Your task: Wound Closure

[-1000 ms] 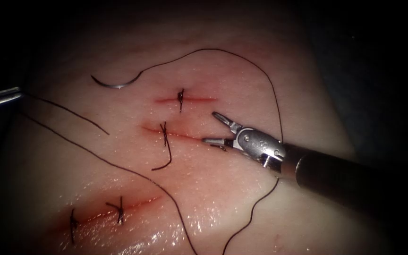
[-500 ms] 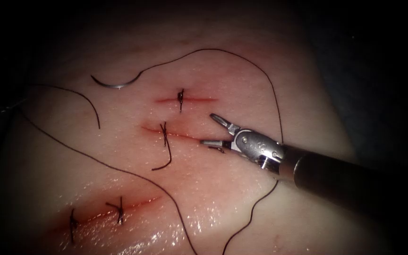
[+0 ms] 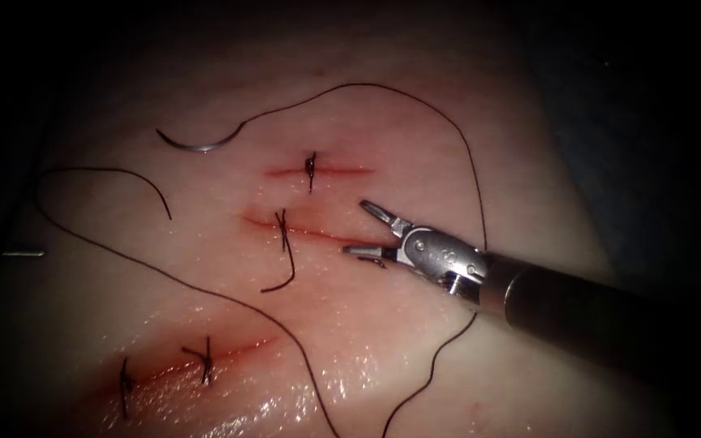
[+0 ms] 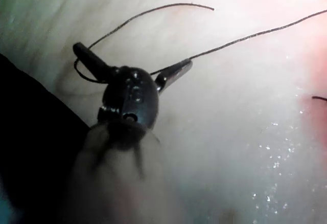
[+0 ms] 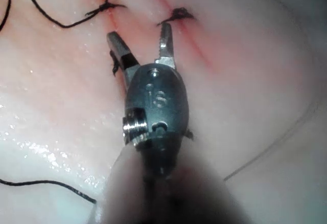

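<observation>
Left end effector (image 4: 134, 66) dropped thread (image 3: 123, 174), moved toward the front; needle (image 3: 196, 144) unmoved.

Both tools gape, holding nothing — the right tool (image 3: 363, 229) and the left tool (image 4: 134, 64).

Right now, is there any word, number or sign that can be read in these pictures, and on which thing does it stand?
"IS": stamped on the metal body of the right pincer, seen in the right wrist view; the reading is likely, not certain.
Left pincer: small round marks on its body, no readable text.
Tissue, needle, thread: no writing.
</observation>
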Robot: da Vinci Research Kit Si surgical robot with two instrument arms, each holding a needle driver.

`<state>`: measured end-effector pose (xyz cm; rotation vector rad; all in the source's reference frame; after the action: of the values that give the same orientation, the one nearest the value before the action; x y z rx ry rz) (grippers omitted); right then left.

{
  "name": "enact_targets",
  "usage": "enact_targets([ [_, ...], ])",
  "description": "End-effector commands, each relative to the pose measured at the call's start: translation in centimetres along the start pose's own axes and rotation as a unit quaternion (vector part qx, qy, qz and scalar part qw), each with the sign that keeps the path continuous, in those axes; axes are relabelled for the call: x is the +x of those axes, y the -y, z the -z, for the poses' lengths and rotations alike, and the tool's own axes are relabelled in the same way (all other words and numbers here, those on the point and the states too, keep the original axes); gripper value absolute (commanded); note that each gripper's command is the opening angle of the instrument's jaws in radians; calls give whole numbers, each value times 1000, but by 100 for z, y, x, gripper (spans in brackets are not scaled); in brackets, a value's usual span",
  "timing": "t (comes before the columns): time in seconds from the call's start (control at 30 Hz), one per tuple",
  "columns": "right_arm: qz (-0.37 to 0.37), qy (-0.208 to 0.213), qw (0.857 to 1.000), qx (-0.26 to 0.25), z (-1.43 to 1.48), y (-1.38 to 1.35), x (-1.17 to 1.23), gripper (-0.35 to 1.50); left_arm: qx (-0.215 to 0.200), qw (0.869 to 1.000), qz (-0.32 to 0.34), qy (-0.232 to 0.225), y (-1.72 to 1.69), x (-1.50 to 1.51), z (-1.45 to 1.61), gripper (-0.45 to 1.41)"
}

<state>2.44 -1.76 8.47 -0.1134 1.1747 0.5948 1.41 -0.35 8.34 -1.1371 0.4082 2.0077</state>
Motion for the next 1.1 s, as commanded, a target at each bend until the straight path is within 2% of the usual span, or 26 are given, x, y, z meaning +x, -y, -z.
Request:
enact_targets([
  [0.03,1,-2,1000,1,-8,0,-2,148,0,1000,-1,-2,-6,-1,-3,140],
  [0.13,1,-2,1000,2,-6,0,-2,148,-7,1000,-8,-13,-27,13,11,140],
  [0.23,1,-2,1000,3,-4,0,-2,148,-12,999,-19,-26,-60,35,19,125],
  [0.33,1,-4,1000,7,-3,0,-2,146,-37,998,-34,-36,-99,56,16,118],
  [0.43,1,-12,1000,27,0,-1,0,140,-58,997,-47,-19,-138,74,1,104],
  [0.47,2,-17,999,43,2,0,1,131,-65,997,-50,-14,-152,79,-6,101],
  [0.5,2,-21,998,57,4,0,1,106,-75,996,-53,-10,-162,82,-13,96],
  [0.57,3,-25,996,91,7,0,2,74,-95,994,-59,0,-181,86,-29,93],
  [0.6,4,-26,993,115,9,-1,2,47,-102,993,-61,9,-192,88,-40,93],
  [0.63,5,-25,992,127,10,-1,2,39,-107,992,-63,14,-200,89,-49,89],
  [0.67,6,-16,992,126,12,0,3,39,-111,992,-63,16,-206,90,-58,88],
  [0.7,11,-5,993,114,13,1,4,51,-115,991,-64,19,-214,90,-69,88],
  [0.77,20,4,995,96,15,2,5,86,-119,990,-65,27,-224,88,-86,84],
  [0.8,23,4,995,95,15,3,6,89,-120,990,-66,34,-229,86,-97,83],
  [0.87,30,8,995,99,16,5,7,86,-128,988,-71,51,-236,81,-113,79],
  [1.03,55,35,991,116,18,14,12,52,-153,980,-77,96,-254,69,-148,42],
  [1.1,56,42,990,121,17,16,13,44,-158,979,-74,106,-259,66,-157,39],
])
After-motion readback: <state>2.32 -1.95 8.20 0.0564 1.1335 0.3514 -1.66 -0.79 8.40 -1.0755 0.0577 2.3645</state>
